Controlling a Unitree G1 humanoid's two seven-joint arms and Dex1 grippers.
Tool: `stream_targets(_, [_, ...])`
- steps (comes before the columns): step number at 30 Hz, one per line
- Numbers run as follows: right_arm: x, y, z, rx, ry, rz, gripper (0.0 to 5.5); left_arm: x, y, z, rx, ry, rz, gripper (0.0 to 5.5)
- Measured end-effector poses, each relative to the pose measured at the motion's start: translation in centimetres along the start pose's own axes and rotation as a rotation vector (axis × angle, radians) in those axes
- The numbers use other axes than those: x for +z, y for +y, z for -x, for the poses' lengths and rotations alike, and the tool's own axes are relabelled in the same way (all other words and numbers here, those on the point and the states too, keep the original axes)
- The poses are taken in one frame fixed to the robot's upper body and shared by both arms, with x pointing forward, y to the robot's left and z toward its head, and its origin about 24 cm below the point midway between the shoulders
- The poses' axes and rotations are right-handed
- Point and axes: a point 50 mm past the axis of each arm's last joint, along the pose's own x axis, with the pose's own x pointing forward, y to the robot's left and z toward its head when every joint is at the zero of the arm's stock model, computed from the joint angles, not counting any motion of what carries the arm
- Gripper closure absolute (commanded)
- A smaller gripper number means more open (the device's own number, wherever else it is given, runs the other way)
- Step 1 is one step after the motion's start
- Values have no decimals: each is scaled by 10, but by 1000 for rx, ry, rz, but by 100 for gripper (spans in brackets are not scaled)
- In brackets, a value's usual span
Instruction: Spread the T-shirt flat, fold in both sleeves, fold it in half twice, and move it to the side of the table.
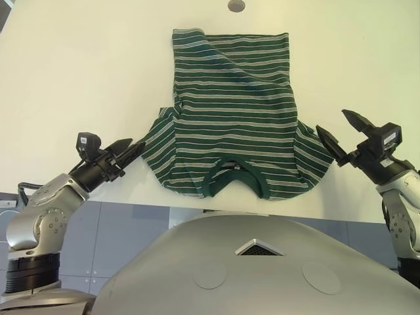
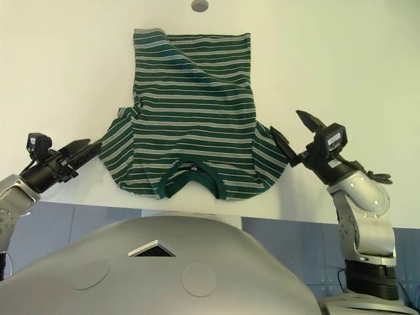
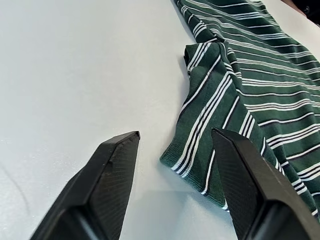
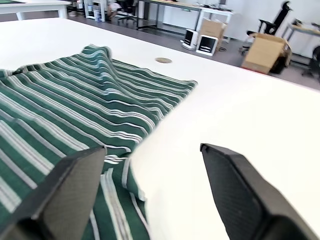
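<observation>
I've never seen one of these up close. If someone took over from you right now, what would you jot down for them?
Left end effector: open, holding nothing, low at the edge of the left sleeve.
Right end effector: open, holding nothing, beside the right sleeve.
T-shirt: lies mid-table, collar toward the robot, spread out but wrinkled, with a diagonal fold across the far right part.
Done: roughly spread.
Left: smooth it, fold in both sleeves, fold in half twice, move it to the table's side.
</observation>
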Motion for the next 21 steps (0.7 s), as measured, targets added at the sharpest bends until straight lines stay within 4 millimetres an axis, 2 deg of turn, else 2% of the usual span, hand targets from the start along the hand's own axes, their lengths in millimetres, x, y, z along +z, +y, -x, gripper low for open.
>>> stream_targets(3, [-24,2,24,-165,-10,-264,196,-7,-8,0,-25,9,-41,387])
stream_targets(5, [-36,15,37,-188,15,-411,196,-9,-7,1,-13,4,-72,428])
stream_targets(8, [-47,22,44,-187,45,-571,196,-11,-8,-2,5,-27,-94,472])
stream_targets(12, [-46,20,48,-175,14,-802,196,-11,-15,-8,-29,-46,-77,542])
stream_targets(16, [-44,28,47,-103,22,-968,196,-5,-20,-7,-74,-54,-70,547])
stream_targets(18, [-44,31,45,-80,36,-986,196,8,-27,-11,-117,-92,-93,547])
stream_targets(21, [-43,31,36,-99,29,-991,253,24,-36,-15,-158,-137,-140,550])
